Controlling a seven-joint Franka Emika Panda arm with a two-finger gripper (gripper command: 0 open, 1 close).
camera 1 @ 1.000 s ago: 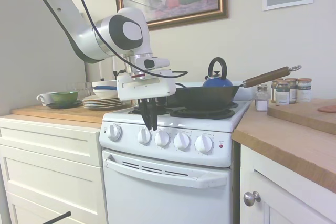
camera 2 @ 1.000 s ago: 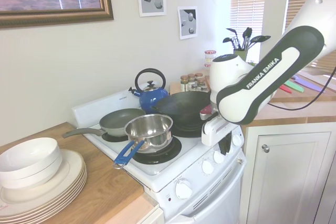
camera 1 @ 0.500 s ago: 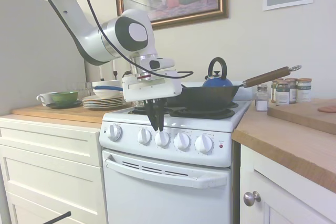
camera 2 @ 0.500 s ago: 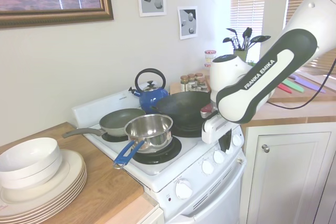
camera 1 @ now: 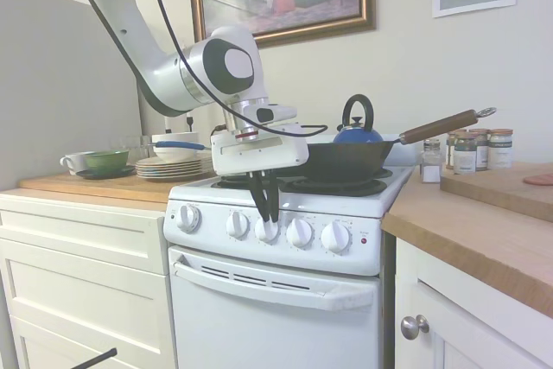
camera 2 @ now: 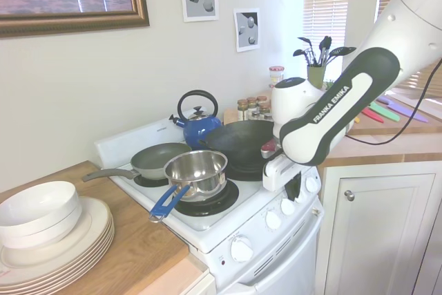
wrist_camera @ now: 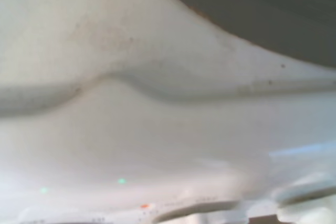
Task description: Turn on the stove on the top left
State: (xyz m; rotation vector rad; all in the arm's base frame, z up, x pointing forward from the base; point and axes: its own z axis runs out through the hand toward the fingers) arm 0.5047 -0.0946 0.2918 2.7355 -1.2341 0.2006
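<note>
The stove (camera 1: 276,317) is a narrow white range with a row of five round white knobs and a small red light (camera 1: 364,240) on its front panel. My gripper (camera 1: 266,213) hangs fingers-down in front of that panel. Its tips sit just above the third knob from the left (camera 1: 267,230), and the dark fingers are pressed together with nothing between them. In the second exterior view the gripper (camera 2: 295,190) is low against the stove (camera 2: 228,229) front, among the knobs. The wrist view is a close blur of white stove surface (wrist_camera: 157,129).
A black wok (camera 1: 346,162) with a wooden handle, a blue kettle (camera 1: 357,131), a steel saucepan (camera 2: 197,170) and a frying pan (camera 2: 159,159) stand on the burners. Stacked plates (camera 2: 55,240) lie left, spice jars (camera 1: 475,149) right. The oven door handle (camera 1: 268,287) juts below the knobs.
The gripper has slid right along the knob row, from the second knob to the third, and dropped slightly. Its fingers stay together.
</note>
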